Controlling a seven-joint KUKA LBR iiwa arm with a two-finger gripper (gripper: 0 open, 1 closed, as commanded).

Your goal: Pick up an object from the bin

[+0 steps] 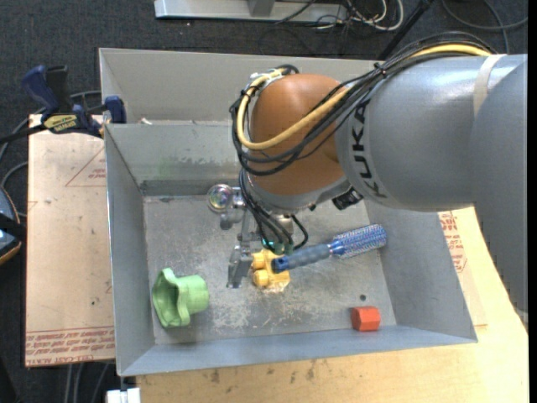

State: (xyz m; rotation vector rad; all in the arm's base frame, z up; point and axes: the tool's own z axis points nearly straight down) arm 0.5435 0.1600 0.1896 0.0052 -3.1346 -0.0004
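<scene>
Green flanged piece [179, 298]: near-left corner of the bin [126, 225], alone, well apart from the rest.
Gripper [241, 271]: low over mid-floor; whether released or clenched cannot be told.
Yellow lump [270, 277]: small, just right of the gripper, possibly touching it; not seen grasped.
Blue brush [340, 245]: lies slanted, handle end over the yellow lump, bristle head up to the right.
Red block [365, 318]: near wall, right side, alone.

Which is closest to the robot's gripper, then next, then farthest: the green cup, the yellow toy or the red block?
1. Yellow toy, right beside the gripper, mid-bin.
2. Green cup, lower left of the view.
3. Red block, lower right.
</scene>
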